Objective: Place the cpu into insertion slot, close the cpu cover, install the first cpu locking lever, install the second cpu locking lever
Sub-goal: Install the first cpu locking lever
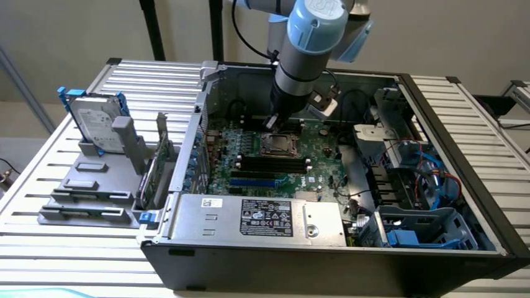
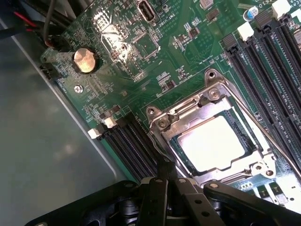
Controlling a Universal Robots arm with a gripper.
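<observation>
Tool: my tool (image 2: 165,165) sits closest to the wrist lens, its black fingers clenched together with nothing between them.
Tool, from outside: in the exterior view the tool (image 1: 273,121) hangs low inside the open computer case (image 1: 331,264), over the middle of the motherboard (image 1: 248,177).
Contact: my tip is at the near edge of the cpu cover (image 2: 188,107). I cannot tell whether it touches the metal or is just off it.
Cpu: the cpu (image 2: 214,143) lies flat in the insertion slot (image 2: 231,114), just beyond my tip. Its pale face shows through the cover's square opening.
Cover: it is lowered over the chip and frames it on every side. I cannot tell whether it is fully seated.
Lever: a thin wire locking lever (image 2: 265,136) runs along the cover's right side in the wrist view, apart from my tip.
Handling, cpu: I judge it light, thin, stiff and fragile underneath. It should be taken by the edges only, and those now lie under the frame.
Handling, cover and lever: both look like springy metal. I expect the wire to resist and to slip off a clenched tip unless it is pressed near its bent end.
Around: long black memory slots (image 2: 134,148) flank the socket, and a coin battery (image 2: 84,60) lies well apart.
Beyond: the case stands on the slatted desk (image 1: 49,230).
</observation>
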